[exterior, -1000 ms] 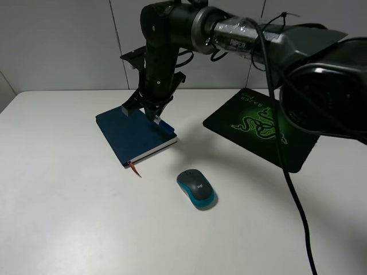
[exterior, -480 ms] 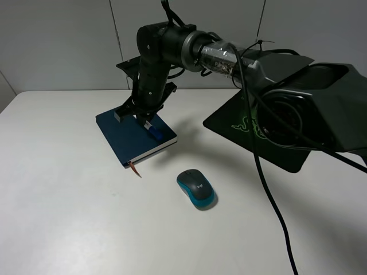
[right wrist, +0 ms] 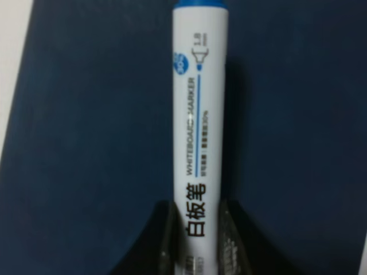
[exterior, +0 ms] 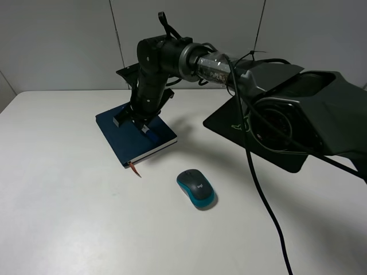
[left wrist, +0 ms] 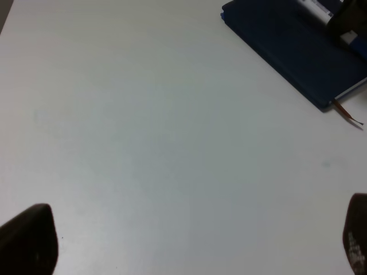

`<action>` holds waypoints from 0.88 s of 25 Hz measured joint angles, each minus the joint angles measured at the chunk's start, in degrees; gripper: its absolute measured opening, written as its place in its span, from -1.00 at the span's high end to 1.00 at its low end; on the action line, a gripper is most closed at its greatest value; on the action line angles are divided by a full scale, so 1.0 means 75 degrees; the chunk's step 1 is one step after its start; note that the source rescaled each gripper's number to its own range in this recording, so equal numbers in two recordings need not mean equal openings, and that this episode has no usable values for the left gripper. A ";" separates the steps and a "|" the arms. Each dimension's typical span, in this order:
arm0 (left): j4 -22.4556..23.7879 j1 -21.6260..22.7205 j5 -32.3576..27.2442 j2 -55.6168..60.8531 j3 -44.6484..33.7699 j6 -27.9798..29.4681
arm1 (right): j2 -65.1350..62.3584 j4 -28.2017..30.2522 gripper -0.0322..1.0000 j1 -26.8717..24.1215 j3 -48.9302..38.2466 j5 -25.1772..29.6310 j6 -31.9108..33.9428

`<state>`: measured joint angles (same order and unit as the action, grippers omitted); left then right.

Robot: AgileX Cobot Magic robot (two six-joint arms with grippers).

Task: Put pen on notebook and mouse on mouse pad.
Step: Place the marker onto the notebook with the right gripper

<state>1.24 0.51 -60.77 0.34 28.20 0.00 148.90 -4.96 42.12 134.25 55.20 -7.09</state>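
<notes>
Pinching the pen (right wrist: 199, 114) by its barrel, the right pincer (right wrist: 198, 240) holds it low over, maybe touching, the notebook (exterior: 129, 140) near the counter's (exterior: 69, 217) far edge, so lower flat and release gently to prevent rolling.

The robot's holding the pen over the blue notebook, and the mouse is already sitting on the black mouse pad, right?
Not quite. The mouse is not on the mouse pad; it sits on the white table, apart from the pad, as the exterior high view shows. The rest holds: the right tool is shut on the pen over the notebook.
</notes>
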 joint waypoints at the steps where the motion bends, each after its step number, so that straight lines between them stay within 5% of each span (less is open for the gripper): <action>1: 0.0000 0.0000 0.0000 0.0000 0.0000 0.0000 | 0.0029 0.0000 0.94 0.0000 0.0011 -0.0015 0.0000; 16: 0.0000 0.0000 0.0000 0.0000 0.0000 0.0000 | 0.0139 -0.0034 0.90 0.0000 0.0020 -0.0058 0.0000; 19: 0.0000 0.0000 0.0000 0.0000 0.0000 0.0000 | 0.0147 -0.0034 0.55 0.0000 0.0020 -0.0058 0.0000; 22: 0.0000 0.0000 0.0000 0.0000 0.0000 0.0000 | 0.0189 -0.0037 -0.15 0.0000 0.0020 -0.0072 -0.0007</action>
<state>1.24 0.51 -60.77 0.34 28.20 0.00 150.32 -5.23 42.12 134.40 54.65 -7.14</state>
